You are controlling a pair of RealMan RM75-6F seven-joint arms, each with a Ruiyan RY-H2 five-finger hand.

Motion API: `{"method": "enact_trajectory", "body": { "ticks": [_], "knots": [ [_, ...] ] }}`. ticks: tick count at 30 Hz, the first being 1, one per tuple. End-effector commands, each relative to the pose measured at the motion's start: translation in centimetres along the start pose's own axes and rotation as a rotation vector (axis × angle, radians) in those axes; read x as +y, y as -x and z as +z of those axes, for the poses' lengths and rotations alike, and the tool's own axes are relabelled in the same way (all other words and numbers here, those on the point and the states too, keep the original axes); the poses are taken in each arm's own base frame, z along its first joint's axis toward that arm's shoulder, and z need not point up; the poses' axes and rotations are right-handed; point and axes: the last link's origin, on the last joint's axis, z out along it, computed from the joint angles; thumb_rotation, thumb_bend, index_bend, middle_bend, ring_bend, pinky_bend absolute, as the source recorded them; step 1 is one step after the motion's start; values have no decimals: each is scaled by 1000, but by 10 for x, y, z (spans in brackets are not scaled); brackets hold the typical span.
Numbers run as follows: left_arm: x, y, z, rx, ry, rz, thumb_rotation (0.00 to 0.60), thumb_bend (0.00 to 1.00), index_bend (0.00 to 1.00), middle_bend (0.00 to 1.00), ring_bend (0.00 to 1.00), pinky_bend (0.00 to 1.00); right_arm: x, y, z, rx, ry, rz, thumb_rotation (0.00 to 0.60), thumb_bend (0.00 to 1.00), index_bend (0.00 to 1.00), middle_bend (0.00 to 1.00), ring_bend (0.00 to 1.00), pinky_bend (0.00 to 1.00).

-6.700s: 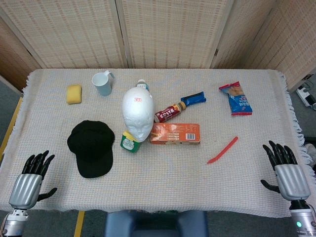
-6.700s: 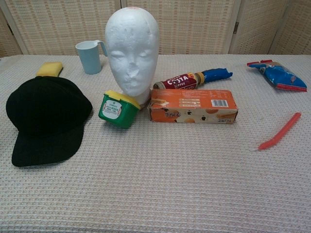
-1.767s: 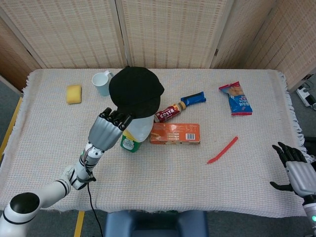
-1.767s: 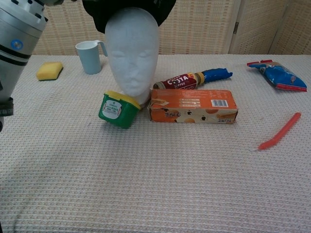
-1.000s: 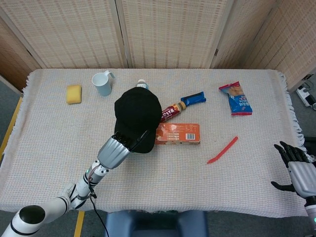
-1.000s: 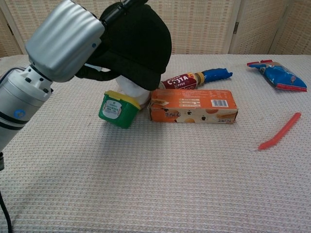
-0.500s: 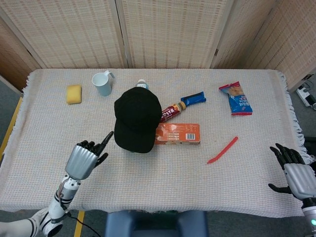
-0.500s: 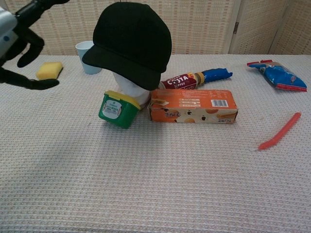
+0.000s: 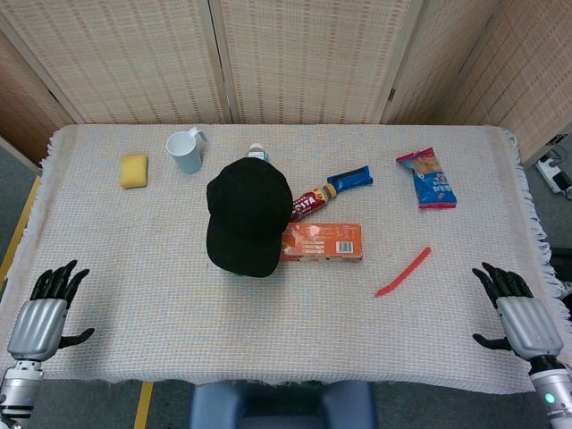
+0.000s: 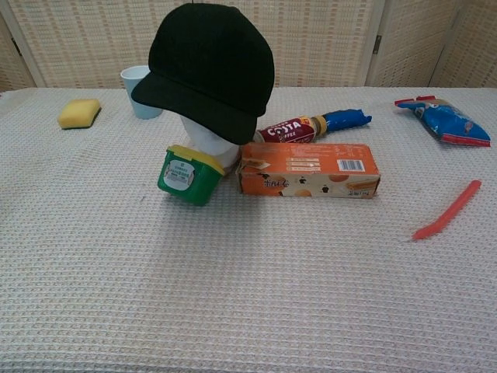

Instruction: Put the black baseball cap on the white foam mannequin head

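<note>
- Head view: the black baseball cap (image 9: 246,214) sits on top of the white foam mannequin head near the middle of the table (image 9: 295,344). The cap hides the foam head from above.
- The left hand (image 9: 40,320) hovers by the table's near left corner. Its fingers are spread and it holds nothing.
- The right hand (image 9: 518,317) hovers by the near right corner — fingers spread too, nothing in it.
- Both hands are well apart from the cap.
- The table has a pale woven cloth on it. Woven screens stand behind its far edge.
- Chest view: the black baseball cap (image 10: 210,66) covers most of the white foam mannequin head (image 10: 210,144). Only the chin and neck show under the brim.
- The brim sits low and tilts down over the face. The job looks done.
- The cap looks soft and light, with a stiffer brim. The brim is likely the best place to hold it.
- The foam head looks very light, so a push could tip it over.
- A green tub (image 10: 186,175) and an orange box (image 10: 307,169) sit just beside the foam head's base.
- No hand shows in this view.
</note>
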Motion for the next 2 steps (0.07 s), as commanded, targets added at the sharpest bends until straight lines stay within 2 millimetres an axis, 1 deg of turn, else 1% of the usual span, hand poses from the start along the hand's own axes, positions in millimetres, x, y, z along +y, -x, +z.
{"method": "enact_trajectory", "body": {
  "ticks": [1,2],
  "knots": [
    [-5,-4,-10,50,4,23,600,38,150,19,0,36,0,1,0,20,4,-2,600,55,0,0,0,0],
    [-5,-4,-9,62,8,32,600,38,148,18,0,36,0,1,0,23,6,-2,600,55,0,0,0,0]
  ]
}}
